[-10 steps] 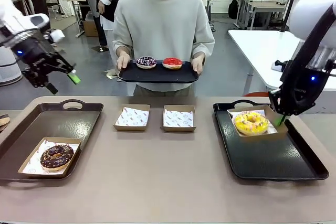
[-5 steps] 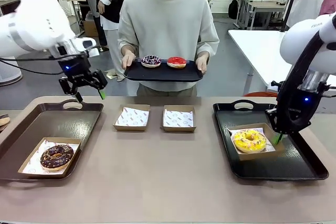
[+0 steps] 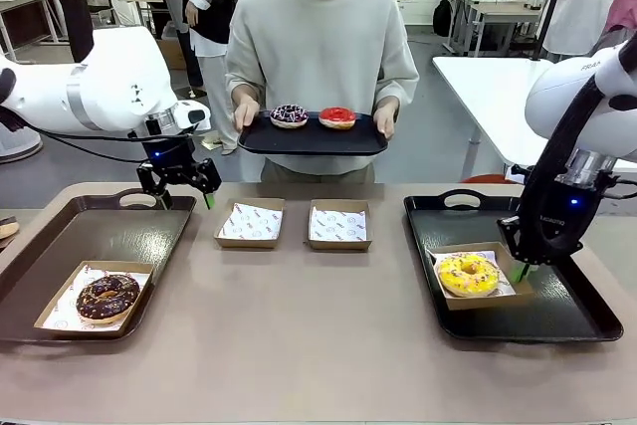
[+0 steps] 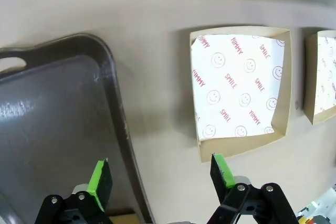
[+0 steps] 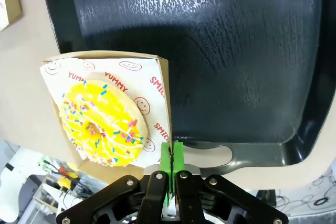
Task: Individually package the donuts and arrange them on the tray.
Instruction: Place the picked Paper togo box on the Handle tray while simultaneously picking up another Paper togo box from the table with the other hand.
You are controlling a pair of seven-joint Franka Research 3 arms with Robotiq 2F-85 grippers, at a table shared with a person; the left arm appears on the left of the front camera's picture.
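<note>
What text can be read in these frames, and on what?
"YUMMY", "SMILE", red, with smileys: paper liner of the empty box near the left gripper.
"YUMMY", "SMIL" cut off: liner of the filled box under the yellow donut.
"FRA", cut off: right arm.
Front view's liner print: too small to read.

I see the tan surface (image 3: 318,355) carrying a brown tray (image 3: 100,236) left, a black tray (image 3: 542,318) right, and between them a left box (image 3: 251,223) and right box (image 3: 338,224), both paper-lined.
</note>
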